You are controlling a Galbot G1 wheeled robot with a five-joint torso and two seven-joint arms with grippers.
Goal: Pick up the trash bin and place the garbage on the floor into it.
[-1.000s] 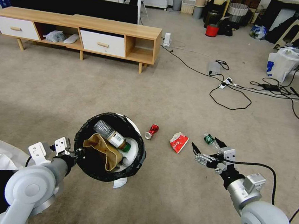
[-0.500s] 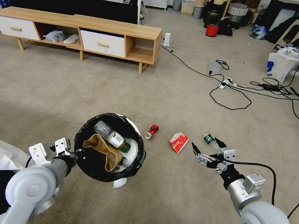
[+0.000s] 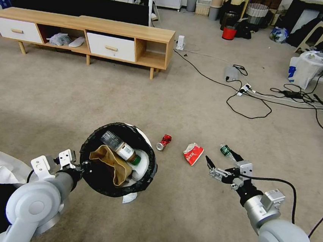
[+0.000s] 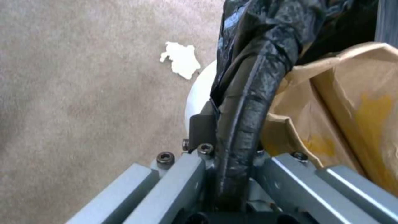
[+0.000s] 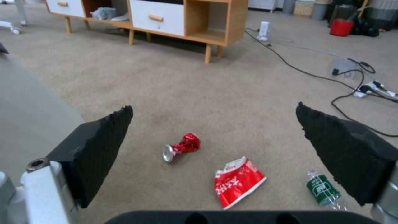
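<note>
Bin held at the rim, four pieces of litter left on the carpet

The small round white plastic trash bin [image 3: 144, 164] with black liner was clamped at its rim by the left gripper [image 4: 232, 174], so its mouth was kept upward. Beside the bin, the right gripper [image 3: 220, 165] was spread wide; the crushed red can [image 5: 181, 147], red-white snack wrapper [image 5: 237, 181] and green-labelled plastic bottle [image 5: 324, 188] were lying just beyond it.
</note>
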